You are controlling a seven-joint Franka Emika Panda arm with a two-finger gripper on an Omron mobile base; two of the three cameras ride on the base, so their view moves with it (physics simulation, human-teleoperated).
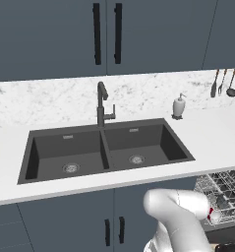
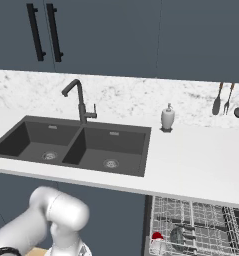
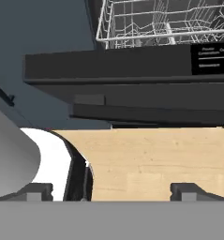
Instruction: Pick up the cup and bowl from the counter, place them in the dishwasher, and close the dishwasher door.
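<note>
Your gripper (image 3: 111, 192) hangs low with jaws wide open and empty, facing the open dishwasher door (image 3: 132, 75) over wood floor (image 3: 155, 159). The cup (image 2: 157, 236) lies in the dishwasher's rack (image 2: 201, 220), with a dark bowl (image 2: 178, 236) beside it.

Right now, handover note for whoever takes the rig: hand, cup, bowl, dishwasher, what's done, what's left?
Hand: open, empty, low in front of the dishwasher, above the wood floor.
Cup: red, already in the dishwasher rack at its front left corner.
Bowl: a dark round shape sits in the rack right of the cup; it may be the bowl, but I cannot tell for sure.
Counter: no cup or bowl on it; a soap bottle stands by the sink.
Dishwasher door: down, open, rack pulled out.
Done: cup loaded.
Left: confirm the bowl, then close the door.
</note>
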